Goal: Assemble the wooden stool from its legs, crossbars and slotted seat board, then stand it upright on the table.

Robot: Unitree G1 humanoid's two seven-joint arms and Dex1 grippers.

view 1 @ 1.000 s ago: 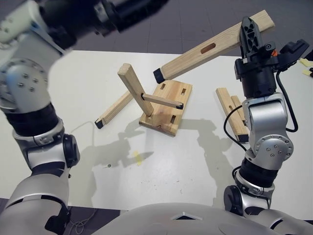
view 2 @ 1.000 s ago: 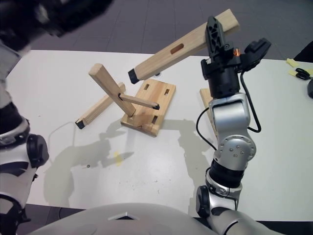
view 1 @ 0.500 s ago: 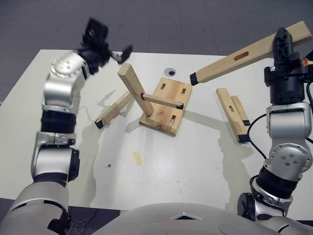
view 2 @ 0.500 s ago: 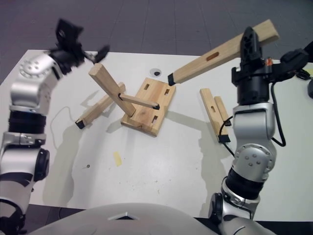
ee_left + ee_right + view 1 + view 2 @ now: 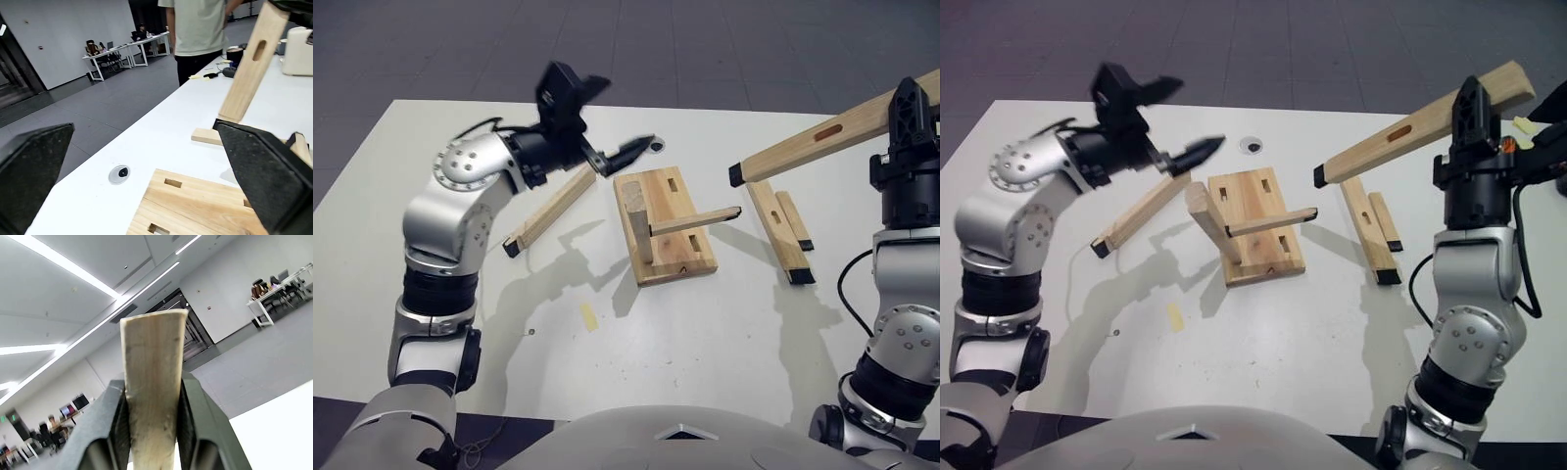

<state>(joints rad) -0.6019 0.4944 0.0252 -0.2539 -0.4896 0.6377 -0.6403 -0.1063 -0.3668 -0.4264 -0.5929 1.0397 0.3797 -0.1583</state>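
How the leg (image 5: 634, 220) standing on the seat board (image 5: 680, 253) is seated in its slot cannot be made out. A second leg (image 5: 1410, 125) is gripped aloft by the clenched right pincer (image 5: 1470, 106), above two loose pieces (image 5: 781, 230). The left pincer (image 5: 1180, 117) is spread, released, near another leg (image 5: 548, 208). The board is kept well apart from the desk (image 5: 705, 333) edges.

Slotted wooden seat board (image 5: 690, 250) mid-table | loose wooden leg (image 5: 548, 209) left of it | two wooden bars (image 5: 783, 230) right, below the long wooden leg (image 5: 813, 137) in my right gripper (image 5: 909, 103)
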